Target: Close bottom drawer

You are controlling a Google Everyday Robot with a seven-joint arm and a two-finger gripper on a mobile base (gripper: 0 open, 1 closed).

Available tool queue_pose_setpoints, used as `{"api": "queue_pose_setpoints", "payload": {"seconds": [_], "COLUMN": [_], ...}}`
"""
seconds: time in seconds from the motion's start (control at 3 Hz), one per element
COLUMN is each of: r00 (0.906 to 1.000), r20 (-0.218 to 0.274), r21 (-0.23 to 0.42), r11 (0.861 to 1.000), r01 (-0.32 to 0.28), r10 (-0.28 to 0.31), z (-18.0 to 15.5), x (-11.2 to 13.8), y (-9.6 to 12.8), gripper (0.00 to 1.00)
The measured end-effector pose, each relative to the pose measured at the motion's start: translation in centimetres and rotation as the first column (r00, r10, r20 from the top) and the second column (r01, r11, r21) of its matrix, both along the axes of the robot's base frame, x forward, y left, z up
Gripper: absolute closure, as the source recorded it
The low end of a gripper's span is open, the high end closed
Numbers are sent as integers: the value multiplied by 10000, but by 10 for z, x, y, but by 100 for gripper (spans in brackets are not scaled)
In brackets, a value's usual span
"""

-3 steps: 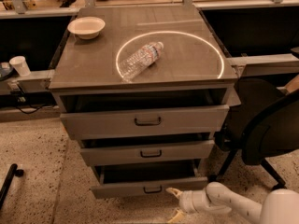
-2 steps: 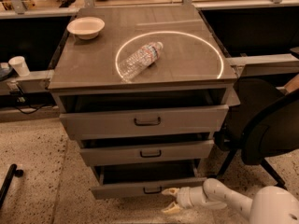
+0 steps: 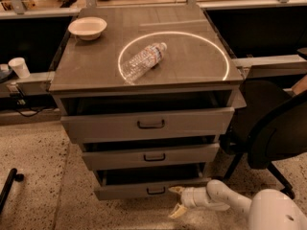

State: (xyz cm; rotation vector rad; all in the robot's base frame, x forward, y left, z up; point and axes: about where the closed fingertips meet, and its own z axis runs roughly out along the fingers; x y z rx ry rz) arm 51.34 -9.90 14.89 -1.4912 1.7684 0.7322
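Note:
The bottom drawer (image 3: 129, 190) is the lowest, slimmest grey drawer of the cabinet, pulled out a little, with a small dark bail handle (image 3: 156, 191). My gripper (image 3: 175, 201) is low at the front, just right of that handle and close to the drawer's front panel. Its two pale fingers are spread apart and hold nothing. The white arm (image 3: 225, 202) reaches in from the lower right.
The middle drawer (image 3: 151, 156) and the top drawer (image 3: 146, 123) also stand partly open. A clear plastic bottle (image 3: 142, 61) and a white bowl (image 3: 88, 28) lie on the cabinet top. A black office chair (image 3: 273, 128) stands to the right. A white cup (image 3: 19, 67) sits at the left.
My gripper has moved forward and slightly down toward the bottom drawer's front, ending near its handle. The bottom drawer has moved in slightly.

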Motion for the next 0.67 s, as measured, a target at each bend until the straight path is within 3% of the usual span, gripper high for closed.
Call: {"api": "queue_pose_setpoints", "payload": {"seconds": [0.33,0.67], "r00": [9977,9977], "r20": [456,460], "r21": [-496,-500], "r11": [9974,9974], "r01": [515,519], "r10": [-492,-496], "z": [-11,-11], "x": [23,23], "y": [-6,-6], "gripper": [0,0]}}
